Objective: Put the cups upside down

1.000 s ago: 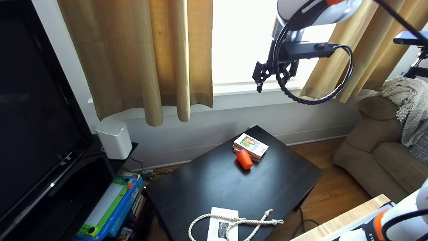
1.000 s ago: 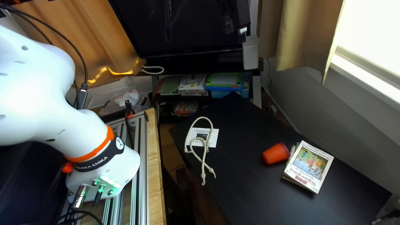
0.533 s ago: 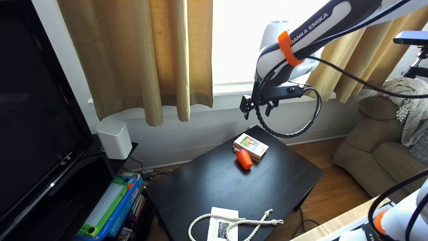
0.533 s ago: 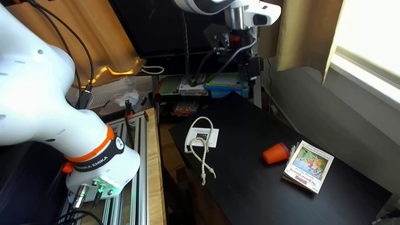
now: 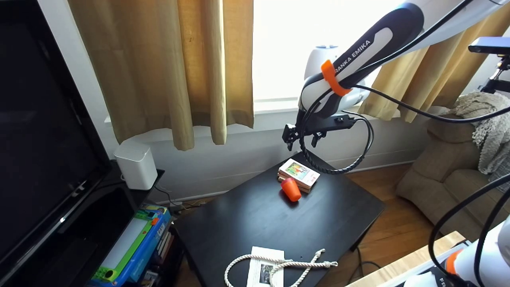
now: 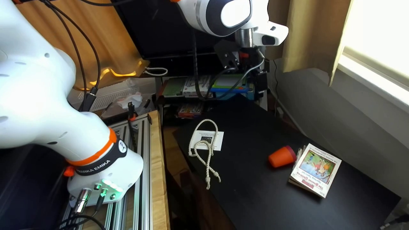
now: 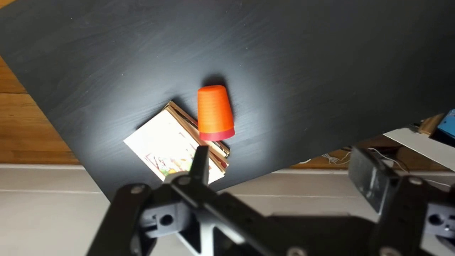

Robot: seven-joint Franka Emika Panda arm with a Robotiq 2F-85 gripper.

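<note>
One orange-red cup (image 5: 291, 189) lies on its side on the black table (image 5: 235, 223). It also shows on the table in another exterior view (image 6: 282, 156) and in the wrist view (image 7: 215, 112). Its darker red mouth end points toward a small book stack and is right beside it; whether they touch I cannot tell. Whether the red band is a second nested cup I cannot tell. My gripper (image 5: 302, 146) is open, pointing down, well above the table's far corner. In the wrist view, the gripper (image 7: 279, 154) has wide-apart fingers with nothing between them. The cup is beyond the left fingertip.
The book stack (image 5: 299, 172) lies under and near the gripper, beside the cup. A white rope (image 6: 207, 159) lies on a white paper (image 6: 218, 140). The wall and window (image 5: 295, 63) are close behind the arm. A black TV (image 5: 40, 127) and white box speaker (image 5: 136, 165) stand nearby.
The arm and gripper have come down from high by the window, moving slightly left in an exterior view; the gripper was at the top of the frame in another. The cup, books and rope have not moved.
</note>
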